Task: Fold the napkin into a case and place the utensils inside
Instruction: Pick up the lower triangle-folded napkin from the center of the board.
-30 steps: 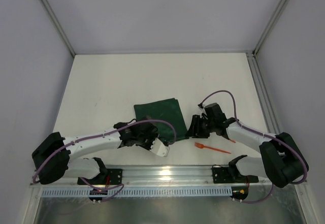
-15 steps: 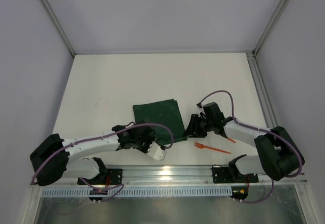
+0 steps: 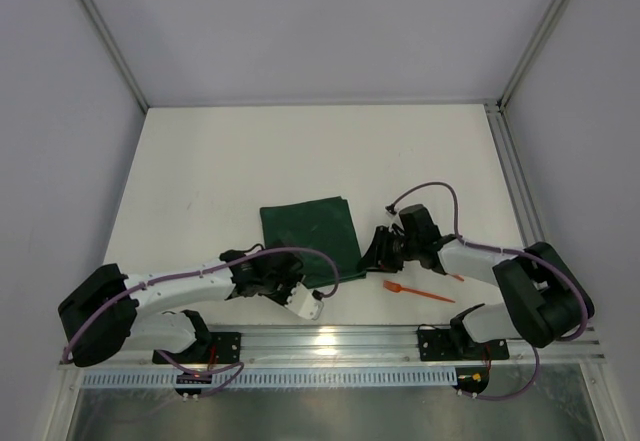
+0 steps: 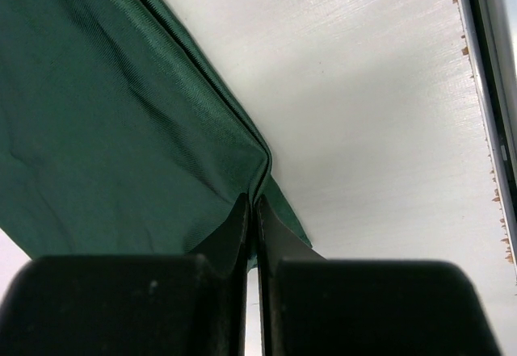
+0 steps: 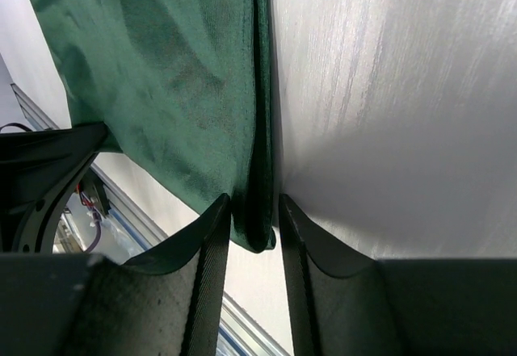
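The dark green napkin lies folded flat near the table's front middle. My left gripper is at its near edge. In the left wrist view the jaws are shut on a pinch of the napkin close to its corner. My right gripper is at the napkin's right edge. In the right wrist view its jaws straddle the folded edge of the napkin, with a gap left on one side. One orange utensil lies on the table right of the napkin. A second orange piece peeks out by the right arm.
The metal rail runs along the table's near edge, just in front of both grippers, and shows in the left wrist view. Grey walls enclose the white table on three sides. Part of the left arm shows in the right wrist view.
The napkin has slid slightly left and toward the near edge. Both grippers have moved left with it. The orange utensils have not moved.
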`<state>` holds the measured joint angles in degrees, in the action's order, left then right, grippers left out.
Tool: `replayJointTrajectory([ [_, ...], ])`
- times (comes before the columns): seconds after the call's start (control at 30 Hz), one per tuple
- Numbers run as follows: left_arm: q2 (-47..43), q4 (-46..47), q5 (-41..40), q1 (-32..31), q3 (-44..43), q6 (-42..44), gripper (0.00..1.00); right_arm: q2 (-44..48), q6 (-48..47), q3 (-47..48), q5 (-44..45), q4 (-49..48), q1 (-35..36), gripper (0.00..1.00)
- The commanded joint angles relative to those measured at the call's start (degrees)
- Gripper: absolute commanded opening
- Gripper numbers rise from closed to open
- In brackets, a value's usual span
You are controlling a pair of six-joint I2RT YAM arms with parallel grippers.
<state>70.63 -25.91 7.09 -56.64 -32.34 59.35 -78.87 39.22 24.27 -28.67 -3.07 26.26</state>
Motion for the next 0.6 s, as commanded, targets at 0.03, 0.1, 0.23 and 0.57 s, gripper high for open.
replayJointTrajectory([
  [0.03, -0.9, 2.3, 0.7, 0.5, 0.8, 1.0, 0.02, -4.0, 0.0, -3.1, 4.1, 2.2, 1.2, 0.33],
  [0.1, -0.8, 2.2, 0.7, 0.5, 0.7, 1.1, 0.04, -4.8, 0.3, -3.1, 3.8, 0.8, 1.2, 0.24],
  [0.23, -1.5, 1.3, 0.6, 0.5, 0.3, 1.0, 0.36, -5.3, 0.6, -2.5, 3.3, 0.3, 1.2, 0.13],
  [0.57, -5.9, -8.2, 10.1, -1.0, -9.6, -12.9, 0.71, 0.5, 4.1, -1.2, 2.3, 1.3, 1.4, 0.04],
])
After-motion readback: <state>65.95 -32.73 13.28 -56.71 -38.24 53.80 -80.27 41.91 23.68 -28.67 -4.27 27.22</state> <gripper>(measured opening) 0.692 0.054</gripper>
